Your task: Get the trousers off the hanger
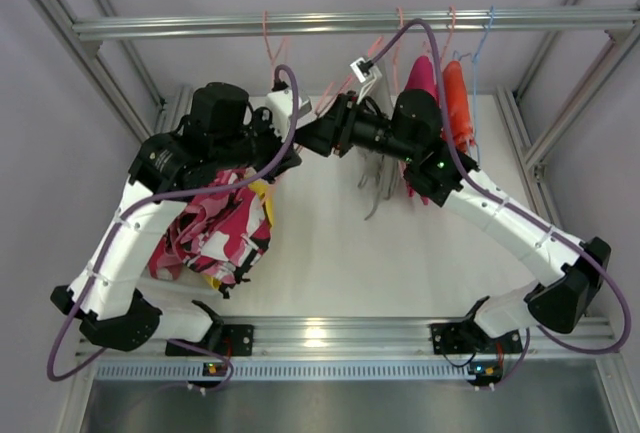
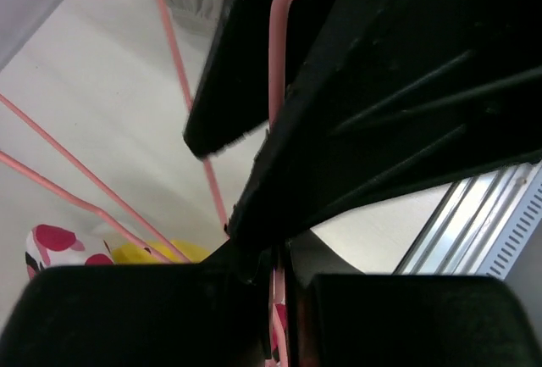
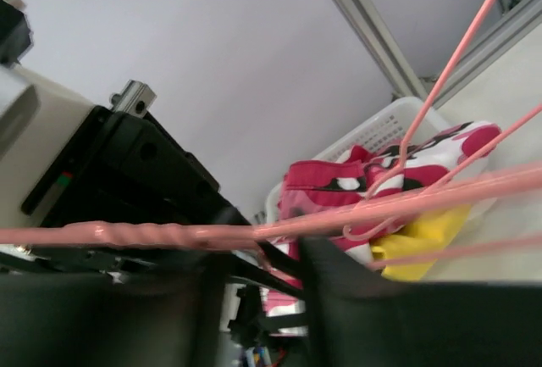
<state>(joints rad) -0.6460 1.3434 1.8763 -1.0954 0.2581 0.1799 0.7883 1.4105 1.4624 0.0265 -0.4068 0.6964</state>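
Left hand [image 2: 278, 292] pinches the pink hanger [image 2: 275, 62]; patterned trousers [image 1: 215, 233] lie heaped below it.

Left gripper [image 1: 298, 143] and right gripper [image 1: 318, 136] nose to nose upper centre by the pink hanger [image 1: 270, 43] on the aluminium rail [image 1: 200, 25], grey trousers [image 1: 375, 178] hanging centre, magenta trousers [image 1: 422, 78] and orange trousers [image 1: 455, 103] hung upper right, patterned trousers [image 1: 215, 228] and yellow trousers [image 1: 262, 198] piled lower left.

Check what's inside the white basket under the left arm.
Patterned pink-white-black trousers on top, yellow trousers peeking out beside them. The basket bottom and anything deeper are covered by that cloth, and the left arm hides part of the pile from above.
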